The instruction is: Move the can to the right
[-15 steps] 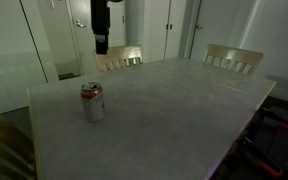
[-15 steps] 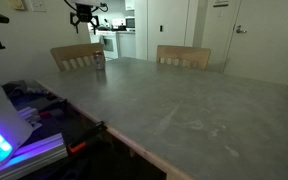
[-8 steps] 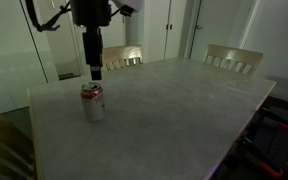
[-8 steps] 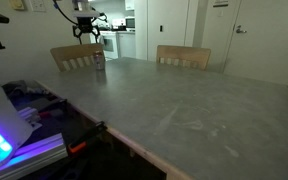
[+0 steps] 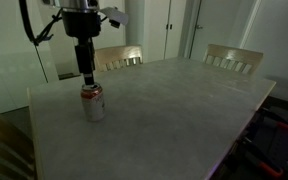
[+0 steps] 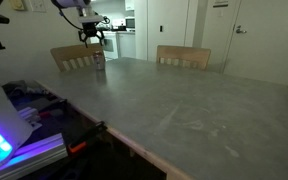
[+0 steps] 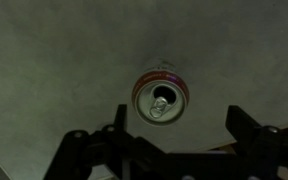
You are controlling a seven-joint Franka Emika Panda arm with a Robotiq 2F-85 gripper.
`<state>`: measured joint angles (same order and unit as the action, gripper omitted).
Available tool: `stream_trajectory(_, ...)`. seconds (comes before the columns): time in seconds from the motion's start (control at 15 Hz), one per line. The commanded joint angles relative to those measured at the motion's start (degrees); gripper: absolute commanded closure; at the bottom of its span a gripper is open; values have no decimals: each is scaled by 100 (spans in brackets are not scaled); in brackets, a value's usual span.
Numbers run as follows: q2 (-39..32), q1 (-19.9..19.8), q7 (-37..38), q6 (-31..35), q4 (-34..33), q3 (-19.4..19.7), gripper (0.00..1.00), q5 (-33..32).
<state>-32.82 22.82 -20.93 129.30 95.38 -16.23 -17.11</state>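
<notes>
The can [image 5: 92, 102] is seen upright on the table [image 5: 184, 95] under the gripper [image 5: 86, 80]; in the wrist view are its top and the spread fingers [image 7: 246, 128] shown.

can label: small red-and-white metal drink can [image 6: 99, 62] too small to read in an exterior view; wrist view shows its silvery top and part of its red side
arm: white and silver robot arm [image 5: 82, 15] cut off by top edge
gripper: black gripper [image 7: 176, 125] dark and blurry, finger bases cut off by bottom edge
chairs: pale wooden chairs [image 5: 232, 58], seats and legs hidden behind grey table [image 5: 174, 110]
equipment: purple-lit gear [image 6: 4, 130] blurred, cut off at left edge, type unclear
</notes>
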Motion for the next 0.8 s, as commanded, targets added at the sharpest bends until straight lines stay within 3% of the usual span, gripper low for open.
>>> stream_trajectory(0.0,-359,-45,-116,-3,-467,94,0,-37)
stream_trajectory(0.73,-651,-151,-443,-119,-623,0,0,166)
